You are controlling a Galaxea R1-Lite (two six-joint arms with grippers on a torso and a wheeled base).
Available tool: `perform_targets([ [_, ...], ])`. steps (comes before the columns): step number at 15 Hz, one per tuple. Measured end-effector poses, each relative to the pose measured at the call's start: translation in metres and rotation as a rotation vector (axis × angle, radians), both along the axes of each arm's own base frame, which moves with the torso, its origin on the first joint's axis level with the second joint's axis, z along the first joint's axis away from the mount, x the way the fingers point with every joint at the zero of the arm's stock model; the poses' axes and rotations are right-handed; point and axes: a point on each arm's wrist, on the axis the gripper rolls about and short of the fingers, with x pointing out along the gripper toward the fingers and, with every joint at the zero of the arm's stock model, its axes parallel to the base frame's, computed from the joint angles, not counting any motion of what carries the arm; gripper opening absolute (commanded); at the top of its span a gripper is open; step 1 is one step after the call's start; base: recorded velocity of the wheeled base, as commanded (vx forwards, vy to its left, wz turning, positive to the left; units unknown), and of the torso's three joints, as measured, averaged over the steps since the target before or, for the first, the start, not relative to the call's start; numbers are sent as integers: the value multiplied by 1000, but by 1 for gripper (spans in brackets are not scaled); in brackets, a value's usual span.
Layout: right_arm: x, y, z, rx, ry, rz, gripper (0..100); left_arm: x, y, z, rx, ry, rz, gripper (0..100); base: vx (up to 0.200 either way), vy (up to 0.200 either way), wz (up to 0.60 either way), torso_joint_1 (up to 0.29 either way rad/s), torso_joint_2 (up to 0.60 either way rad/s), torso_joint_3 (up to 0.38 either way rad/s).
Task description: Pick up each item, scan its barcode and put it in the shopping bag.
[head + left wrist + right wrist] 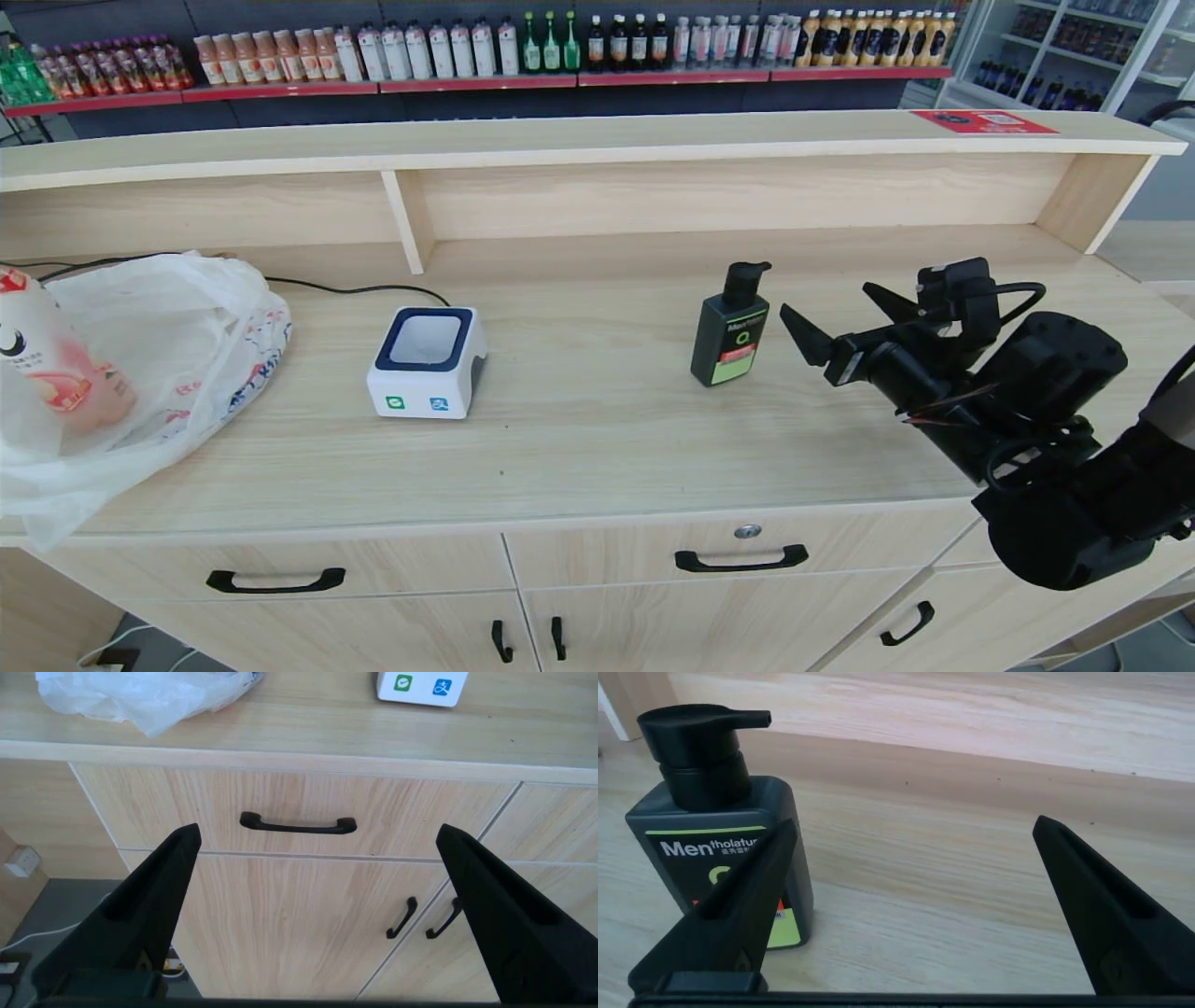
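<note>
A dark pump bottle with a green label stands upright on the wooden counter, right of centre. My right gripper hovers open just to its right, its fingers pointing at the bottle without touching it. In the right wrist view the bottle stands beside one finger of the gripper, not between the two. The white scanner sits mid-counter. A white shopping bag lies at the left with a pink bottle inside. My left gripper hangs open and empty below the counter, facing the drawers.
A raised wooden shelf runs along the counter's back. A black cable leads from the scanner toward the bag. Drawers with black handles front the counter. Bare counter lies between scanner and pump bottle.
</note>
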Motion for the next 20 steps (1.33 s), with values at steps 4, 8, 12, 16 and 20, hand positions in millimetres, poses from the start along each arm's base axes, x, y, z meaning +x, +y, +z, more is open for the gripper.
perform_targets([
  [4, -9, 12, 3, 0, -2, 41, 100, 0, 0, 0, 3, 0, 0, 100, 0, 0, 0, 0, 0, 0],
  [8, -8, 22, 0, 0, 2, 70, 100, 0, 0, 0, 5, 0, 0, 100, 0, 0, 0, 0, 0, 0],
  [12, 0, 23, -1, 11, -2, 40, 100, 0, 0, 0, 6, 0, 0, 100, 0, 0, 0, 0, 0, 0],
  [16, 5, 20, -4, 19, 2, 7, 100, 0, 0, 0, 5, 0, 0, 100, 0, 0, 0, 0, 0, 0],
  [20, 8, 15, -5, 22, 4, -7, 100, 0, 0, 0, 5, 0, 0, 100, 0, 0, 0, 0, 0, 0],
])
